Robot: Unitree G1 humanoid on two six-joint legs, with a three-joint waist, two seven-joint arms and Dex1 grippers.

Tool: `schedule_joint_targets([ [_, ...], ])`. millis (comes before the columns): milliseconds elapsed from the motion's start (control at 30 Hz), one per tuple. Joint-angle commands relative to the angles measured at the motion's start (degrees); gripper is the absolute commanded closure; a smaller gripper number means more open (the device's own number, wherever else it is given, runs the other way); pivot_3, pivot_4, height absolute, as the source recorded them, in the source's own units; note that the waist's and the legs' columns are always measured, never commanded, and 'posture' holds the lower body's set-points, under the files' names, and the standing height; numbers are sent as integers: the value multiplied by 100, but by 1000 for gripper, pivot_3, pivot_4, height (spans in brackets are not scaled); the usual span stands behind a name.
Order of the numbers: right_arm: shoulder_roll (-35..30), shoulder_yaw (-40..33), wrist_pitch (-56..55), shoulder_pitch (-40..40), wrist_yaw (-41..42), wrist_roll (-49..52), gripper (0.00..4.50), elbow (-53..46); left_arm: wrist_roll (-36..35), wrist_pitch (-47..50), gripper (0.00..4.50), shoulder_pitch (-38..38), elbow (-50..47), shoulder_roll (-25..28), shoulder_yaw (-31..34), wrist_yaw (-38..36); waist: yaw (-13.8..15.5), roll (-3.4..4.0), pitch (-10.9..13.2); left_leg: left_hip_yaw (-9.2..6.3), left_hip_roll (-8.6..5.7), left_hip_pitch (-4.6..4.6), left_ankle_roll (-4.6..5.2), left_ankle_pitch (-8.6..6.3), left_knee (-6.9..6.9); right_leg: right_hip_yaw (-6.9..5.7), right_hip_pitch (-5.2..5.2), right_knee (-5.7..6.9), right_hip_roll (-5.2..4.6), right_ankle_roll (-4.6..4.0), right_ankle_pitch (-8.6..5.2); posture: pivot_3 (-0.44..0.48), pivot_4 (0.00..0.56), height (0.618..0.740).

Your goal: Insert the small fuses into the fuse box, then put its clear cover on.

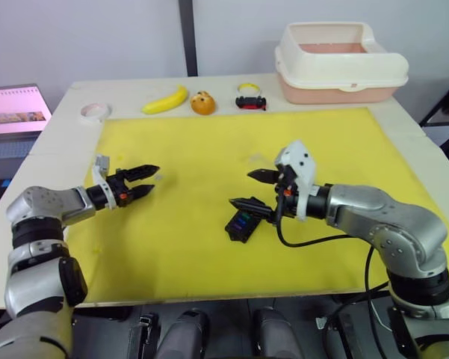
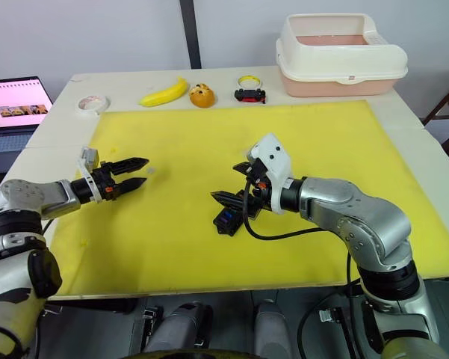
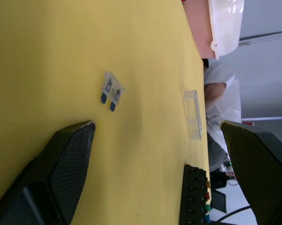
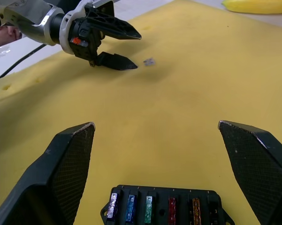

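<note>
Head views: fuse box (image 1: 241,224) lies on the yellow mat (image 1: 358,247) under the spread right gripper (image 1: 248,188); left gripper (image 1: 144,182) hovers spread.

Left wrist: one loose fuse (image 3: 111,91) ahead, clear cover (image 3: 193,114) beyond (not yet fitted).

Right wrist: five slots filled; no legible writing.

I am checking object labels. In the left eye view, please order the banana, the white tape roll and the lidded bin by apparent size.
1. lidded bin
2. banana
3. white tape roll
The bin and banana differ plainly; all three stand along the table's far edge.
</note>
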Motion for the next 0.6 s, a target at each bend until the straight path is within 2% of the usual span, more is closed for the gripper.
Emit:
schedule_joint_targets([
  [33,29,-25,-36,-40,-11,-7,38,-143,47,-310,0,-85,295,-128,128,28,13,0,0,0,0,0,0,0,0,0,0,0,0,0,0,0,150,740],
  [267,21,39,-41,-91,31,-43,38,-94,168,-677,0,-184,629,-318,76,-6,44,1,-1,-5,-2,0,2,-1,24,-4,15,2,0,0,0,0,150,740],
  [600,10,76,-36,-12,12,-70,38,-170,180,-661,0,-311,632,-546,120,44,76,1,-1,-12,-6,0,6,-3,34,-8,24,3,-1,0,0,0,150,740],
])
